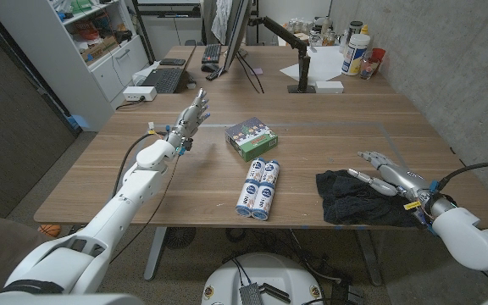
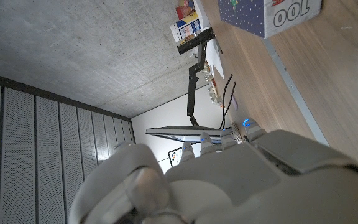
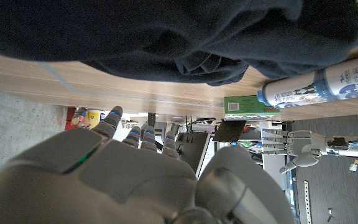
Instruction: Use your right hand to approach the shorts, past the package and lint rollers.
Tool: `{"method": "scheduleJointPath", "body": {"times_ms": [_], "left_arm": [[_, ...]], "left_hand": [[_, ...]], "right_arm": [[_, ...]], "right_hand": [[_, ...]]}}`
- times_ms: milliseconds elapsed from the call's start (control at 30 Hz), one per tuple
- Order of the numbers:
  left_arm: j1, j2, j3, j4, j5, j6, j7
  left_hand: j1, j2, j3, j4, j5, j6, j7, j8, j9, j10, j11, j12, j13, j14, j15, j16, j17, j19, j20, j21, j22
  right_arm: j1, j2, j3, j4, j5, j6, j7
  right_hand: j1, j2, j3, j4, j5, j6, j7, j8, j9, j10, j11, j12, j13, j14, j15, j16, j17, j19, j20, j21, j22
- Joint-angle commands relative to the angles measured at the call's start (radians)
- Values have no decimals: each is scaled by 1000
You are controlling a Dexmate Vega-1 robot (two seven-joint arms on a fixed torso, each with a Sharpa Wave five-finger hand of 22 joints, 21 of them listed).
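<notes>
While its fingers spread apart, right hand (image 1: pixel 385 174) hovers over crumpled dark shorts (image 1: pixel 352 199) — soft, rumpled fabric.

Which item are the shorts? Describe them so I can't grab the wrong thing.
On the wooden table, look at the near edge on the robot's right, just beneath the right hand. The shorts are the crumpled dark cloth heap there, unlike the white lint rollers and green package.

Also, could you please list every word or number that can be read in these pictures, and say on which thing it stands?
"100": on the white side of the package, seen upside down in the left wrist view.
Lint rollers: blue print on their labels, too small to read.
Bottles at the table's far end: labels too blurred to read.
</notes>
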State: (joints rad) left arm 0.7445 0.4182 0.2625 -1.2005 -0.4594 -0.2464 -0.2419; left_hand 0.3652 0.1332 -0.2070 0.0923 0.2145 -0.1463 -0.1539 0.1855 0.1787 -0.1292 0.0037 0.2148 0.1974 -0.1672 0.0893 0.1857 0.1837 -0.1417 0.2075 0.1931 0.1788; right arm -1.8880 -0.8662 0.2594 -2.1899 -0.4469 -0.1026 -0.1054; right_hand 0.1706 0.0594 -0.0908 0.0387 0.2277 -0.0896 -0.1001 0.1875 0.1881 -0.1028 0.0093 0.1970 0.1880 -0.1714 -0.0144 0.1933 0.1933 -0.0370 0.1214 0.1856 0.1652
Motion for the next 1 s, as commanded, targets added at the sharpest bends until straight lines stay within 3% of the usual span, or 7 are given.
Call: {"method": "scheduleJointPath", "body": {"times_ms": [33,733,833,1000], "left_arm": [[3,7,2,-13,5,9,4],[-3,3,5,-5,4,0,-3],[-4,3,6,-7,4,2,-5],[-4,5,8,-8,4,5,-6]], "left_hand": [[8,-2,3,4,-1,4,5,8,2,5,1,7,2,-60,4,7,5,-5,6,5,4],[8,-3,3,4,-1,5,6,7,2,5,0,7,2,-61,3,7,5,-5,6,5,4],[7,-3,3,4,-1,6,6,7,2,6,1,7,2,-61,3,7,5,-5,6,5,4],[7,-3,3,4,-1,6,6,7,2,5,-2,7,2,-61,3,7,5,-5,6,5,4]], "right_arm": [[-4,-10,-19,6,-6,-6,-19],[-45,-8,-13,-22,-23,-50,-33],[-43,-7,-15,-20,-23,-51,-35],[-42,-9,-19,-17,-22,-52,-37]], "right_hand": [[9,-3,-9,-2,-6,-7,-3,-3,6,-12,-3,-5,6,-78,3,-1,1,-7,4,-3,3],[10,0,-8,-2,-6,-6,-6,2,6,-20,-2,-6,6,-81,1,0,1,-11,3,-3,3],[11,0,-9,-3,-6,36,-9,19,6,-21,0,-3,6,-83,2,1,1,-12,3,-2,3],[11,0,-9,-3,-6,37,-12,19,6,-21,-2,-3,5,-83,2,1,1,-13,3,-3,3]]}}
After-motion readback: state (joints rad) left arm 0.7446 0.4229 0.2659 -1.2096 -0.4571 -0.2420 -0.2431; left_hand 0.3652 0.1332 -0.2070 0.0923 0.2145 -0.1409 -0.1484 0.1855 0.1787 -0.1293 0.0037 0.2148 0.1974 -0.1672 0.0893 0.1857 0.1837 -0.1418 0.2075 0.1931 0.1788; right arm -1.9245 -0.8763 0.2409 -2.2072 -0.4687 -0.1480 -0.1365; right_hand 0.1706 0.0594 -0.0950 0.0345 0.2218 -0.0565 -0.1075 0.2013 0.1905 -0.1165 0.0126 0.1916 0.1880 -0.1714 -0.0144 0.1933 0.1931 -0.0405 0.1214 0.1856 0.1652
